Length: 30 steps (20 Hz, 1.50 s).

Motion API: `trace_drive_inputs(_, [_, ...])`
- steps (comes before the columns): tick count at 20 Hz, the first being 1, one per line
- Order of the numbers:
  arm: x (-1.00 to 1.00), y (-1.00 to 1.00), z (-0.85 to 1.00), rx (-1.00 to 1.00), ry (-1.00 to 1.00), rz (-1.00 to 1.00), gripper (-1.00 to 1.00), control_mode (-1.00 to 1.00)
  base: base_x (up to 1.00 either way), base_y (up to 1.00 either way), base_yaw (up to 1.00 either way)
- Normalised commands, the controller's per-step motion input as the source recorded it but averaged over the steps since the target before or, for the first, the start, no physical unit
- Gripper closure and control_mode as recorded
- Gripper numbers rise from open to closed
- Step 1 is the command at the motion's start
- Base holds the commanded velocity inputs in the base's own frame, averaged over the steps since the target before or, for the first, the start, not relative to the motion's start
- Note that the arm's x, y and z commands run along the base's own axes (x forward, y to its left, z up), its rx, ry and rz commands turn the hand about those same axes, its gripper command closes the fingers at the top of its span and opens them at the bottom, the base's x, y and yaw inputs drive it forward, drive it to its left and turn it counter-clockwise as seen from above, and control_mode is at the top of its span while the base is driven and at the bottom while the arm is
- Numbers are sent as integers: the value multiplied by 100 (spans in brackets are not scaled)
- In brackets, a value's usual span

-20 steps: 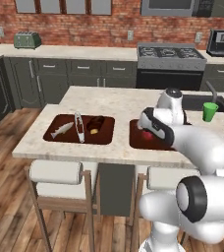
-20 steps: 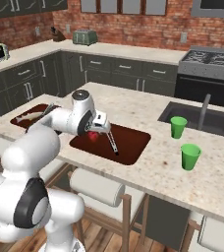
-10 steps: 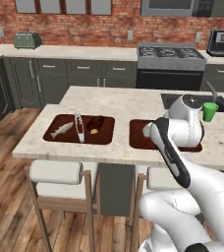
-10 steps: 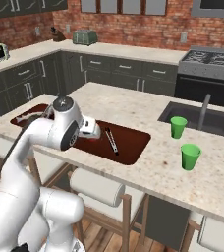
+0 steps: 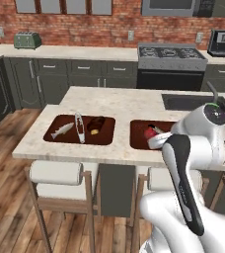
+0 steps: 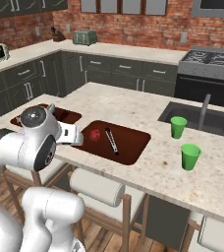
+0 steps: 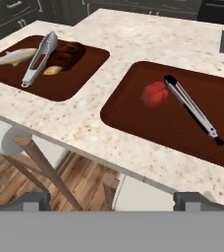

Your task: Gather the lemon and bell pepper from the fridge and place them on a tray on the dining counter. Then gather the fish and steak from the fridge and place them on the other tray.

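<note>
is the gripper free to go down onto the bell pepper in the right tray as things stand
Probably yes. The gripper is open and empty, above the counter edge. The bell pepper lies uncovered in its tray, with the tongs beside it, apart.

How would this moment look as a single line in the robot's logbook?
gripper: open, empty | pepper: right tray, beside tongs | fish, steak: left tray

fish (image 5: 61, 130) and steak (image 5: 95, 124) (same tray (image 5: 106, 136)) — bell pepper (image 5: 149, 133) apart

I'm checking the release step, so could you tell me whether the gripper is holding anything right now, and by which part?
Nothing is held. The gripper is open and empty, above the counter's near edge; the bell pepper lies on the tray.
</note>
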Motion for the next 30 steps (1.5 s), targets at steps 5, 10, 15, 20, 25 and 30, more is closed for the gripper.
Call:
trace_drive_inputs(5, [-97, 31, 33, 0, -10, 3, -100, -100, 0, 0, 0])
trace_drive_inputs(10, [-87, 44, 5, -2, -8, 0, -100, -100, 0, 0, 0])
trace_drive_inputs(15, [-45, 41, -10, -8, 0, 7, -100, 100, -14, 11, 3])
trace_drive_inputs(20, [0, 0, 0, 0, 0, 0, -100, 100, -76, 83, 16])
trace_drive_inputs(25, [0, 0, 0, 0, 0, 0, -100, 100, -63, 100, 19])
trace_drive_inputs(30, [0, 0, 0, 0, 0, 0, -100, 100, -20, 100, 27])
